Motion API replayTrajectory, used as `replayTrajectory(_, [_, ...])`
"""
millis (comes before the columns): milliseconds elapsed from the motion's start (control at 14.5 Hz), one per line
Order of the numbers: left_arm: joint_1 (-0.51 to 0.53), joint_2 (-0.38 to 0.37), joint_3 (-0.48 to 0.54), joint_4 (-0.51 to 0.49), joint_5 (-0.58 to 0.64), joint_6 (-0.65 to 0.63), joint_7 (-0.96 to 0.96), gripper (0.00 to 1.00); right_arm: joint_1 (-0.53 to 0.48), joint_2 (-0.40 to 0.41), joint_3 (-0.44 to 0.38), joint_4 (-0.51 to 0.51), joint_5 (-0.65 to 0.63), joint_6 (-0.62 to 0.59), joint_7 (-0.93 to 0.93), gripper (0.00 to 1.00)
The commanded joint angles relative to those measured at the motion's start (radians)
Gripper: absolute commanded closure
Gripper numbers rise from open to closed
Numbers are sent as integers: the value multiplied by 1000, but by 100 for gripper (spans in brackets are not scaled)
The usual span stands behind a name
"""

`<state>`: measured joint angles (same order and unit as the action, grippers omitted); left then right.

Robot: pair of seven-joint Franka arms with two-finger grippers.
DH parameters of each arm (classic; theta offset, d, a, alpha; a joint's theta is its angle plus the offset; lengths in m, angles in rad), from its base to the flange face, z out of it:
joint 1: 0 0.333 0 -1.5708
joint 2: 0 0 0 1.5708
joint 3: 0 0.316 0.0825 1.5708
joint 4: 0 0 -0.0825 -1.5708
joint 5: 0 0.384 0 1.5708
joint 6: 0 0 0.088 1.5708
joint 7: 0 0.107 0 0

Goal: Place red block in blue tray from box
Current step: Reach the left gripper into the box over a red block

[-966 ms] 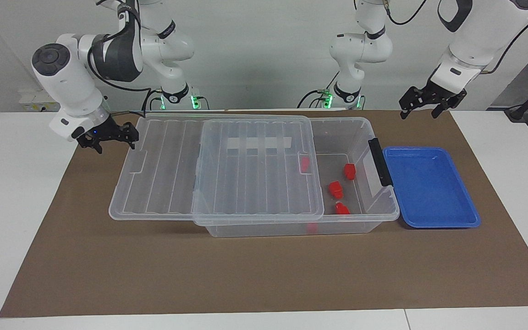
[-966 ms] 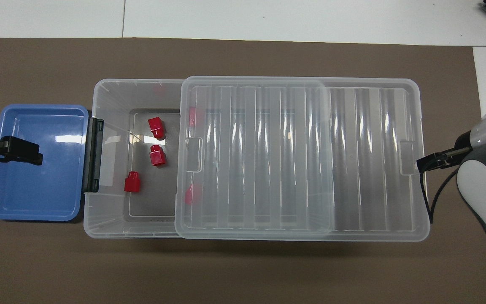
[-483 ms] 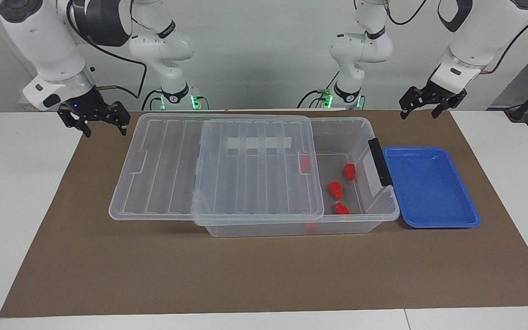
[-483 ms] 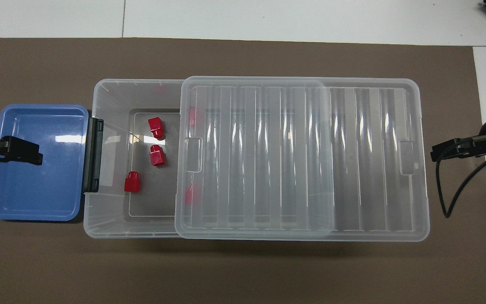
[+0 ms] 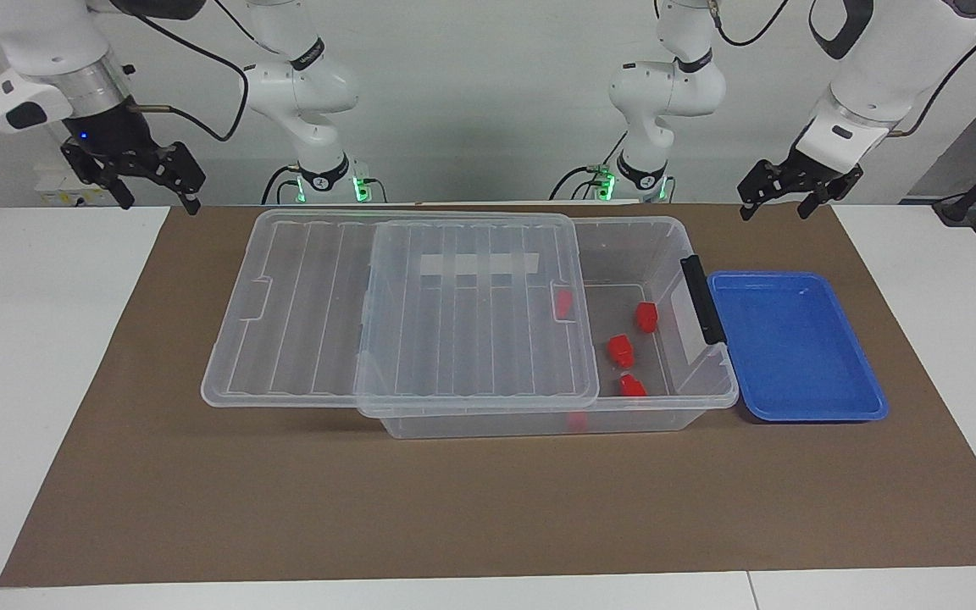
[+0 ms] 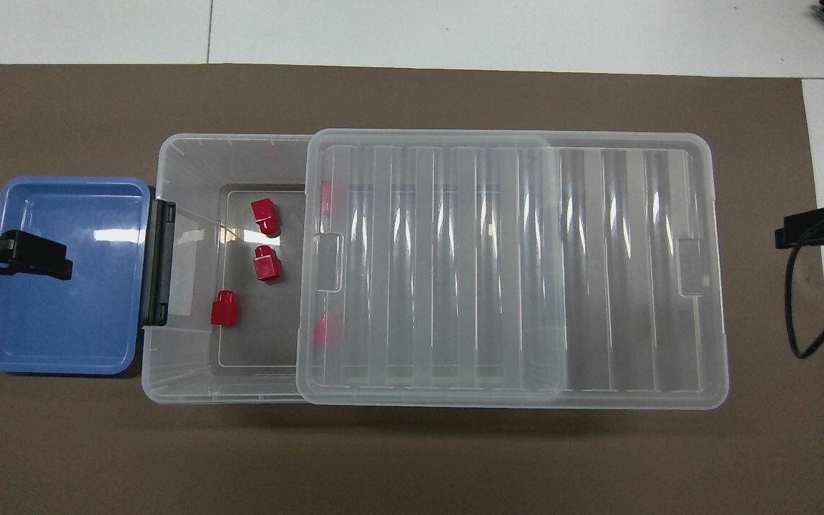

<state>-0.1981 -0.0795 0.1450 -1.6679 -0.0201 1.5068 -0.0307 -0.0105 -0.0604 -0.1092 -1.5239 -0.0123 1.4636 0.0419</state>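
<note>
The box lies lengthwise on the mat. Its ribbed clear lid is slid toward the right arm's end, baring the end by the blue tray. Three red blocks lie uncovered on the box floor. Two more show dimly under the lid's edge. The blue tray has nothing in it and sits against the box's latch end. My left gripper hangs open over the tray and waits. My right gripper hangs open and holds nothing, over the mat's edge at the right arm's end.
A black latch stands on the box end facing the tray. A brown mat covers the white table. The right arm's black cable loops over the mat's edge.
My right gripper has lifted from beside the lid's end and drawn back up toward its end of the table. The left arm, box, lid and blocks have not moved.
</note>
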Motion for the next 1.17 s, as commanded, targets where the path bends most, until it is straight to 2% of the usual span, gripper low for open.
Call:
replayTrajectory(0, [-3, -5, -4, 7, -6, 4, -5, 0, -58, 8, 64, 15, 17, -28, 16, 0])
replayTrajectory(207, [-39, -3, -15, 5, -6, 32, -220, 0, -40, -10, 65, -21, 9, -16, 12, 0])
replayTrajectory(690, [-289, -26, -15, -104, -4, 265, -699, 0, -13, -1, 59, -19, -21, -17, 6, 0])
replayTrajectory(897, [-337, 13, -16, -140, 3, 292, -748, 0, -6, -2, 65, -19, -41, -16, 6, 0])
replayTrajectory(1103, [-371, 27, -16, -283, 23, 451, -813, 0, -6, -2, 63, -19, -40, -16, 4, 0])
